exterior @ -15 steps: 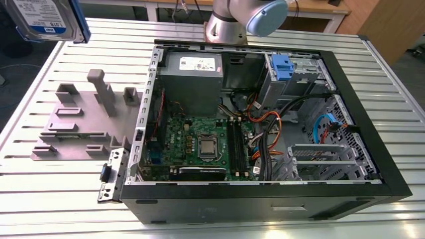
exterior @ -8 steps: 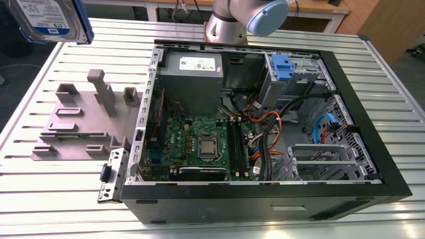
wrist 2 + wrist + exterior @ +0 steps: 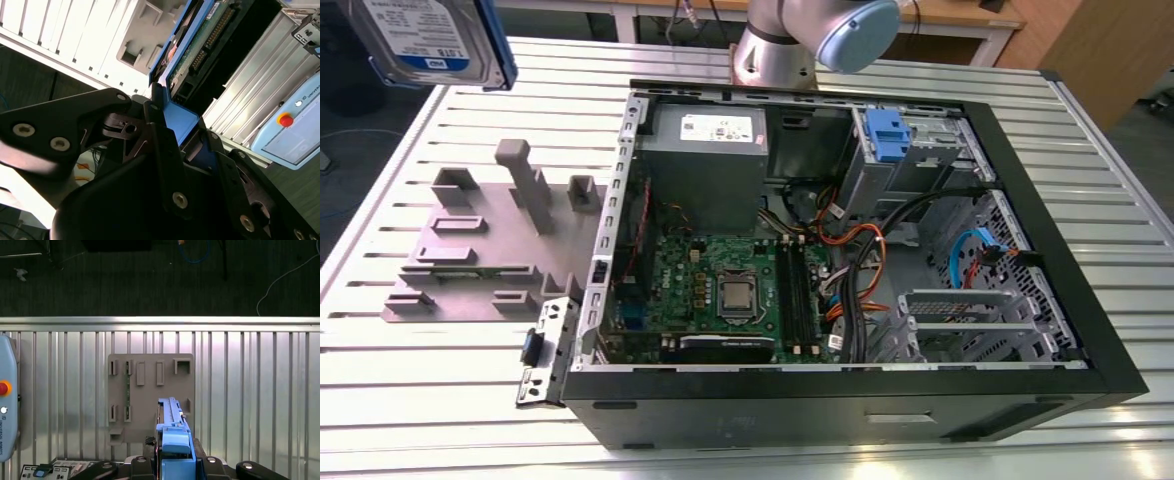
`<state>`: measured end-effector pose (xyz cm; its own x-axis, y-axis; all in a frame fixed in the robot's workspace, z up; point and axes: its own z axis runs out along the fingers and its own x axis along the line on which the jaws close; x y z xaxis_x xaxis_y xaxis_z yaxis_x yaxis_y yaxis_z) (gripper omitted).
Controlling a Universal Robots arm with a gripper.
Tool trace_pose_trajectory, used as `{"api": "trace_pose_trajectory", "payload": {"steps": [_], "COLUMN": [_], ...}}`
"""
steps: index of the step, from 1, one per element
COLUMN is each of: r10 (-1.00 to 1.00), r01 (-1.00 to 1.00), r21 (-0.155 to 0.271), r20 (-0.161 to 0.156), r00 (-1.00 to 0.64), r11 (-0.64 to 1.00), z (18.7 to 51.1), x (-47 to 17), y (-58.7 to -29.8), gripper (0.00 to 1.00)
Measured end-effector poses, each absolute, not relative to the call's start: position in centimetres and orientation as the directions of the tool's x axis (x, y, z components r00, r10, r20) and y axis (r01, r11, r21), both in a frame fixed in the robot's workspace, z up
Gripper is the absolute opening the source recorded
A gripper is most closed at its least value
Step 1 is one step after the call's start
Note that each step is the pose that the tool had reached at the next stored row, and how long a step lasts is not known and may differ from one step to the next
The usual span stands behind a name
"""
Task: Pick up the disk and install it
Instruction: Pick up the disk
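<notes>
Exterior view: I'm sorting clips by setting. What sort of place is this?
Probably a robotics lab bench: an open computer case lies on a slatted metal table beside a grey fixture, a robot arm beyond it.

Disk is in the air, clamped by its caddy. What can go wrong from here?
1. The gripper holds the disk by one end of its blue caddy, with the rest sticking out, so it may tilt or slip.
2. Loose cables lie beside the drive bay inside the computer case; they could snag the disk on the way in.
</notes>
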<state>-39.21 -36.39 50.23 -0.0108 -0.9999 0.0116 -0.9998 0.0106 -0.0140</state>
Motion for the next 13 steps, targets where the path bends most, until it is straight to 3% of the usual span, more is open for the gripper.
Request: {"api": "trace_pose_trajectory", "payload": {"steps": [13], "r10": [-1.0], "r01": [-1.0], "r21": [-0.014], "r20": [0.012], "r00": [-0.011], "r11": [0.011], "z": [50.23], "x": [-38.29], "y": [-36.52], "gripper": [0.36]}}
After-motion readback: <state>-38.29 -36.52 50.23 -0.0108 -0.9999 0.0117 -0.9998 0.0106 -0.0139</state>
